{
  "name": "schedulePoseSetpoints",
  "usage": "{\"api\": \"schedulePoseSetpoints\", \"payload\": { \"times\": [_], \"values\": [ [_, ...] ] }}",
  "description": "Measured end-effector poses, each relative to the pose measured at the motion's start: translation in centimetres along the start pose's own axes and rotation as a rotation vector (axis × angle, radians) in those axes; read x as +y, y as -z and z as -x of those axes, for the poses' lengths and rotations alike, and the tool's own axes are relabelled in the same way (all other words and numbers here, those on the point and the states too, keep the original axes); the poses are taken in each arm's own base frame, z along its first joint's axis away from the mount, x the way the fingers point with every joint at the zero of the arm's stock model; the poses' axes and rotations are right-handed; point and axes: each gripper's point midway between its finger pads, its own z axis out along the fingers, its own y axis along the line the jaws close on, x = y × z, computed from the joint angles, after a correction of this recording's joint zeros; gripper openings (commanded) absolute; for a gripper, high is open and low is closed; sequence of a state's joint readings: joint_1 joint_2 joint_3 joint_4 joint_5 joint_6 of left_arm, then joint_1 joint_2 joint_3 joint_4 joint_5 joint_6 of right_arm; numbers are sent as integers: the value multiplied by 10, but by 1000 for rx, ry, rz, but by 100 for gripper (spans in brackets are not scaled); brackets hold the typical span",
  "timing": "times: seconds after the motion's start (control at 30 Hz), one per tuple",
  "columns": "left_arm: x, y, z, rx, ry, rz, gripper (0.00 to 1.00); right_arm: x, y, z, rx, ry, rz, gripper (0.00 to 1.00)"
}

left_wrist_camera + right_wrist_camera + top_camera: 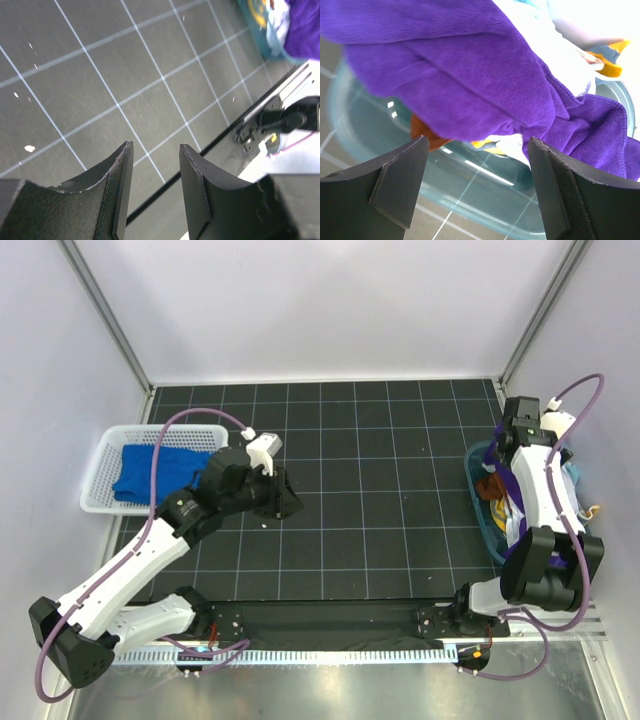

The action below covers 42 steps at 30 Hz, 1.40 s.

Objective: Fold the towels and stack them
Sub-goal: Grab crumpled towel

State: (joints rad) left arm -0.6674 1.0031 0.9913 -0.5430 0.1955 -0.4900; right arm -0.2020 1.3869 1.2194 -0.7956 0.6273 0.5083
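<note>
The royal blue towel [150, 472] lies folded in the white basket [98, 502] at the left. My left gripper [284, 504] hovers over the black mat right of the basket; in its wrist view the left gripper [156, 145] is open with only mat between the fingers. The deep purple towel [470, 75] is heaped in a teal bin [470, 185] at the right, with the white towel [542, 47] beside it. My right gripper [477, 142] hangs wide open just above that heap, holding nothing. From above, the right arm [540, 480] covers most of the bin [484, 520].
An orange cloth [422, 132] and other small coloured items lie under the purple towel in the bin. The grid-lined black mat [380, 490] spans the table between the basket and the bin. White walls enclose three sides.
</note>
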Motion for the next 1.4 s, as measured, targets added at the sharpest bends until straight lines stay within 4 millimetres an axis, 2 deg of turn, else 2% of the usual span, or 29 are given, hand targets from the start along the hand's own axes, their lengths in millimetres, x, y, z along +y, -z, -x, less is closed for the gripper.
{"api": "schedulePoseSetpoints", "payload": {
  "times": [0.17, 0.4, 0.6, 0.8, 0.83, 0.9, 0.93, 1.03, 1.23, 1.4],
  "values": [
    [2, 0, -14, 51, -15, -7, 46, -3, -18, -3, 5, 7, -70, 87],
    [6, 0, -20, 79, -39, -1, 45, -4, -32, 14, -38, -16, -117, 85],
    [7, -4, -24, 100, -34, 0, 45, -9, -61, 13, -10, -48, -151, 81],
    [8, -7, -26, 112, -31, 5, 45, -5, -81, 7, 21, -85, -142, 63],
    [9, -8, -26, 113, -30, 5, 44, -5, -82, 7, 22, -92, -137, 52],
    [9, -9, -27, 117, -28, 6, 45, -3, -83, 8, 22, -103, -126, 40],
    [9, -9, -27, 118, -28, 6, 44, -2, -83, 9, 23, -109, -119, 29],
    [9, -9, -27, 120, -28, 5, 44, 0, -80, 11, 21, -126, -100, 17],
    [8, -10, -28, 123, -26, 3, 44, 2, -58, 22, 3, -164, -31, 3],
    [8, -10, -28, 124, -24, 0, 44, 3, -30, 36, -28, -207, 63, 1]
  ]
}}
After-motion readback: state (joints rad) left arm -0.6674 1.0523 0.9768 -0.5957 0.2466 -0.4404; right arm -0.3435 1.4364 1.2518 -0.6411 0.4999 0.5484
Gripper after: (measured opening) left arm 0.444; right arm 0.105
